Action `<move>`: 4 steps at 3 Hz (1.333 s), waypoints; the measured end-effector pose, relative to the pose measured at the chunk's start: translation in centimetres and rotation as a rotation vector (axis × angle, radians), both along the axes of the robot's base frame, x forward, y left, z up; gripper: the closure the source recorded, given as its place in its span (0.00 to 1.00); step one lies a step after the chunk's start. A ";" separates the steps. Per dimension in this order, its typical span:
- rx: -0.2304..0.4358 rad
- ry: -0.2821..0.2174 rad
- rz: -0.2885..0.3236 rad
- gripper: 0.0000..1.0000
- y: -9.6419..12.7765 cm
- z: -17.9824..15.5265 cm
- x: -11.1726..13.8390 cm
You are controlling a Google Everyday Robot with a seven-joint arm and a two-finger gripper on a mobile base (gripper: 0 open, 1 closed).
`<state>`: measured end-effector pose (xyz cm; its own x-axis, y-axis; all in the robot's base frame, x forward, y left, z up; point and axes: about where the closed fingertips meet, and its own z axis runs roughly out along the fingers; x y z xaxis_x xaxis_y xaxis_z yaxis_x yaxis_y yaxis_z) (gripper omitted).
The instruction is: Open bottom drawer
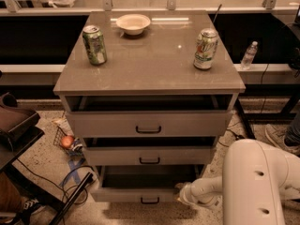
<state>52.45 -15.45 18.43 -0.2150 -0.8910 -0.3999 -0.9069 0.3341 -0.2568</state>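
The bottom drawer point(140, 194) of the grey-beige cabinet is pulled out, its plain grey interior showing behind a shallow front with a small black bar handle point(150, 200). My gripper point(180, 190) is at the drawer's right front corner, at the end of the white arm point(206, 191) that reaches in from the lower right. The middle drawer point(149, 155) and the top drawer point(149, 123) each stand slightly open.
On the cabinet top point(150, 64) stand two green cans point(94, 44) point(206, 48) and a white bowl point(133, 23). A water bottle point(249, 55) stands on the ledge at right. Cables and a small basket point(66, 142) lie on the floor at left. A shoe point(280, 138) is at right.
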 end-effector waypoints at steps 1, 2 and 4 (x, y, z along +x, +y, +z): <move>0.000 0.000 0.000 1.00 0.0 0.1 0.0; -0.005 0.031 0.003 1.00 -0.8 -0.7 -1.9; -0.005 0.032 0.003 1.00 -0.6 -0.2 -1.9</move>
<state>50.51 -16.03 18.19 -0.2245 -0.8938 -0.3881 -0.9156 0.3298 -0.2299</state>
